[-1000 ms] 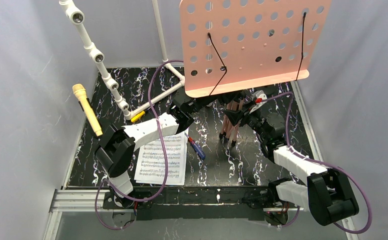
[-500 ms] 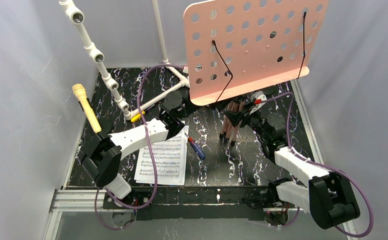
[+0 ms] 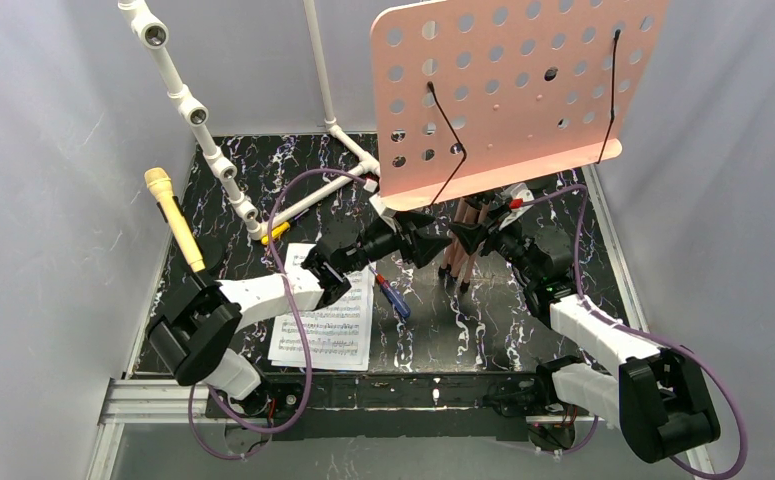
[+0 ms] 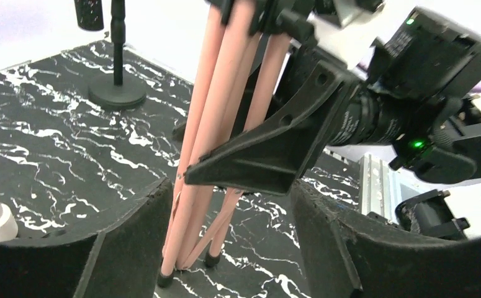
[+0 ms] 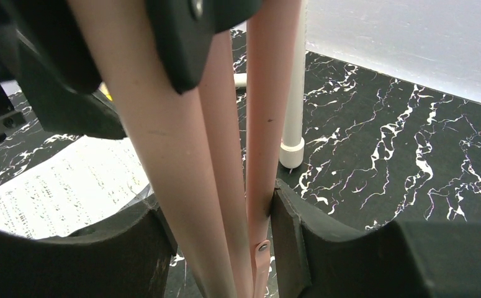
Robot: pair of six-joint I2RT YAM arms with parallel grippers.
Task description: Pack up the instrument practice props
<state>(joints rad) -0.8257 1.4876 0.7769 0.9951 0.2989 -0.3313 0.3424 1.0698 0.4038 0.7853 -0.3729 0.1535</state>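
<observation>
Pink music board [image 3: 508,95] stands on the surface [image 3: 423,335], copper legs [image 4: 219,112] bunched. Our right claw [image 5: 219,242] pinches the legs; our left claw [image 4: 225,248], spread, faces them — we should close squarely, low down.

A robot lab test cell is showing: plain pale walls [image 3: 53,250] are enclosing a black marble-patterned worktop [image 3: 503,335], an aluminium rail [image 3: 153,397] is edging its near side, and purple cables [image 3: 274,220] are looping above it.
</observation>
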